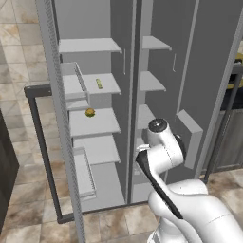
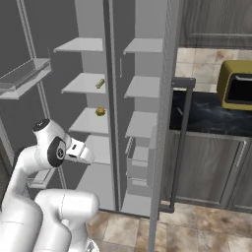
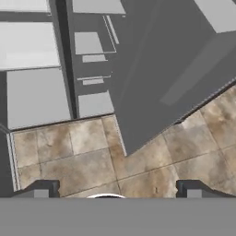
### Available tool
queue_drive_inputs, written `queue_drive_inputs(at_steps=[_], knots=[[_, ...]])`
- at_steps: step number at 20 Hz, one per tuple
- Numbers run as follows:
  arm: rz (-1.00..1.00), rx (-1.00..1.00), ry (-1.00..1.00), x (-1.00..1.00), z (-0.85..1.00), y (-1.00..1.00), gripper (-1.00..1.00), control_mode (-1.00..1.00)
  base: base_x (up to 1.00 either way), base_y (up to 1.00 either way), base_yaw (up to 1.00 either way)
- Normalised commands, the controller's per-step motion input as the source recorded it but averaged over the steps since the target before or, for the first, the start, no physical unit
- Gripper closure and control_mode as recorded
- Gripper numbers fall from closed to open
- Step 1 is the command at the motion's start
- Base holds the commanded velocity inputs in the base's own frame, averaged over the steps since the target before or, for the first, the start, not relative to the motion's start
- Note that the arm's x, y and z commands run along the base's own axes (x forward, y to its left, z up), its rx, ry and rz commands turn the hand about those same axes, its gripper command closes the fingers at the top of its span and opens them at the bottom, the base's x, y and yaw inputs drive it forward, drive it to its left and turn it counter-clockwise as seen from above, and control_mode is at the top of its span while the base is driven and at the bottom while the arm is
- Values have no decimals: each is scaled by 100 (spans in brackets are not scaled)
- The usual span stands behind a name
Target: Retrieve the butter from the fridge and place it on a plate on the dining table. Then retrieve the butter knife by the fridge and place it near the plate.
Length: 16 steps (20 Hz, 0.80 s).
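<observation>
The fridge (image 1: 129, 118) stands with both doors swung wide, its pale shelves bare except for two items on the left side. The butter (image 1: 99, 83), a small yellowish stick, lies on the second shelf from the top and appears again (image 2: 100, 83) in the right base view. My gripper (image 3: 117, 190) is open and holds nothing. It points down at the tiled floor in front of the fridge's lower shelves (image 3: 94, 103), well below the butter. The plate and dining table are out of view.
A round brown-and-green burger-like item (image 1: 90, 112) sits one shelf below the butter. The open doors flank me, each with a dark bar handle (image 1: 42, 142) (image 2: 179, 142). Right of the fridge, a black counter (image 2: 206, 115) carries a yellow appliance (image 2: 236, 83).
</observation>
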Motion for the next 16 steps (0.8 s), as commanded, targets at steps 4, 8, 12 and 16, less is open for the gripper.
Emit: queue_drive_inputs(at_steps=[4, 8, 12, 16], knots=[[3, 22, 0, -17, 23, 13, -100, -100, 0, 0, 0], [-2, 14, 11, -2, 30, 13, -100, -100, 0, 0, 0], [-1, 4, 13, -19, 15, 0, -100, -100, 0, 0, 0], [1, 0, 7, -42, 0, 0, -100, -100, 0, 0, 0]])
